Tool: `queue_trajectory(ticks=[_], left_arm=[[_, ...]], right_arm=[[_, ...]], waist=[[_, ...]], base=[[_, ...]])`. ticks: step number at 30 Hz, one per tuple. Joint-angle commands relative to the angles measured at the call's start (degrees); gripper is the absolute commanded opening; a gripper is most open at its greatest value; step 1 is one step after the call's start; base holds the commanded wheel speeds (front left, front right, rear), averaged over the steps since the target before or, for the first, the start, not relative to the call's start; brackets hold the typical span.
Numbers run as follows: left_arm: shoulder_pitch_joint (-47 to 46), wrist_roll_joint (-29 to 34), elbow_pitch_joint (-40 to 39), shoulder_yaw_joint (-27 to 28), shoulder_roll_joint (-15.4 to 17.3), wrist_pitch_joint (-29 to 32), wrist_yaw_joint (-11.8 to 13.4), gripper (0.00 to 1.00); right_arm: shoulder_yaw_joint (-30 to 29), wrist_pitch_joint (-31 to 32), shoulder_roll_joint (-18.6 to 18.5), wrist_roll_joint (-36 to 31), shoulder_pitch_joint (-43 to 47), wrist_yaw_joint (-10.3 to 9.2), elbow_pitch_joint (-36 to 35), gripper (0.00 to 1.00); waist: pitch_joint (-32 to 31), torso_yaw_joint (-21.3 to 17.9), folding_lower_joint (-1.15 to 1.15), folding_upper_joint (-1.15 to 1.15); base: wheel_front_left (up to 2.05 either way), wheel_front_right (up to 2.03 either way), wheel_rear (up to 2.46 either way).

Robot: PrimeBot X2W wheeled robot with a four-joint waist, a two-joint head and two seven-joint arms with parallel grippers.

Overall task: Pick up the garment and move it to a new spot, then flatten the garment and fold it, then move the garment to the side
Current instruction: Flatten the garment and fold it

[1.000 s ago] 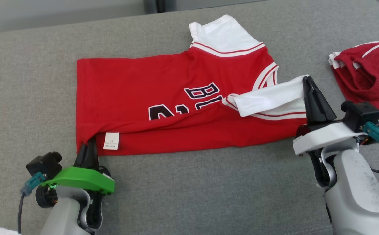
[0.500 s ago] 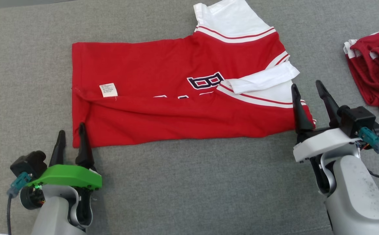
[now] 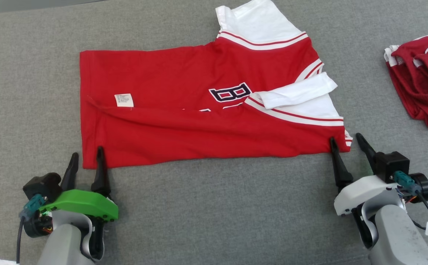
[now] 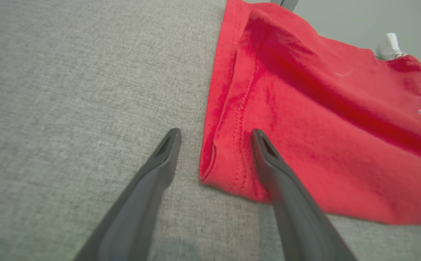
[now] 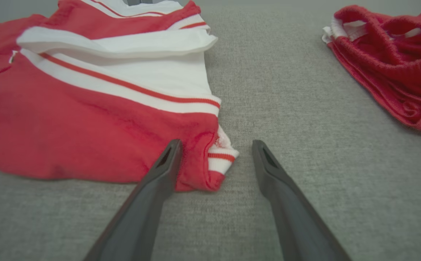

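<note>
Garment (image 3: 184,84): lies on the grey bench (image 3: 214,213) with its near long edge folded over. Its long axis runs left to right, hem toward my left, white sleeves toward my right. My left claw (image 3: 87,151) and right claw (image 3: 345,137), both released, each straddle a near corner, presumably ready to pinch for the next fold.

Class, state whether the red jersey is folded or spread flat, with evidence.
Folded: the jersey has its near side doubled over, hiding most lettering.
</note>
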Motion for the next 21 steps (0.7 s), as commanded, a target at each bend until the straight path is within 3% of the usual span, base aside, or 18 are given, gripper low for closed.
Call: queue_trajectory(ticks=[1, 3, 4, 5, 6, 12, 16, 21], left_arm=[[1.6, 0.2, 3.6, -1.4, -0.4, 1.2, 0.2, 1.00], [1.2, -0.1, 5.5, -2.8, -0.2, 1.4, 0.2, 1.00], [1.1, -0.3, 6.6, -3.6, -0.1, 1.4, 0.2, 0.50], [0.9, -0.8, 7.2, -4.2, 0.0, 1.5, 0.2, 0.26], [0.7, -1.3, 7.6, -4.8, -0.1, 1.5, 0.2, 0.00], [0.7, -4.4, 8.3, -8.5, 0.4, 1.5, 0.1, 0.00], [0.2, -3.8, 3.5, -5.5, 1.6, 0.9, 0.1, 0.00], [2.1, -1.2, -3.7, -0.5, 0.7, 0.6, 0.2, 0.00]], right_arm=[[0.3, -0.2, -0.2, -0.3, -0.3, -0.09, 1.9, 1.00], [0.8, 0.0, -0.2, -0.5, -0.9, -0.09, 5.0, 1.00], [1.0, 0.1, -0.1, -0.3, -1.0, -0.09, 6.6, 0.83], [1.3, 0.2, -0.1, 0.5, -1.3, -0.09, 7.8, 0.22], [1.7, 0.3, 0.0, 0.7, -1.5, -0.08, 8.7, 0.00], [2.2, 0.2, -0.2, 1.9, -1.4, -0.09, 8.5, 0.00], [1.4, -0.1, -0.2, 2.4, -1.3, -0.09, 4.4, 0.00], [-0.5, -0.2, -0.2, 3.4, -0.2, -0.09, -1.3, 0.00]], waist=[[-0.1, 0.1, 0.00, 0.00], [-0.1, 0.2, 0.00, 0.00], [-0.2, 0.3, 0.00, 0.00], [-0.3, 0.4, 0.00, 0.00], [-0.3, 0.5, 0.00, 0.00], [-1.4, 1.0, 0.00, 0.00], [-2.6, 1.5, 0.00, 0.00], [-5.7, 2.3, 0.00, 0.00]], base=[[0.00, 0.00, 0.00], [0.00, 0.00, 0.00], [0.00, 0.00, 0.00], [0.00, 0.00, 0.00], [0.00, 0.00, 0.00], [0.00, 0.00, 0.00], [0.00, 0.00, 0.00], [0.00, 0.00, 0.00]])
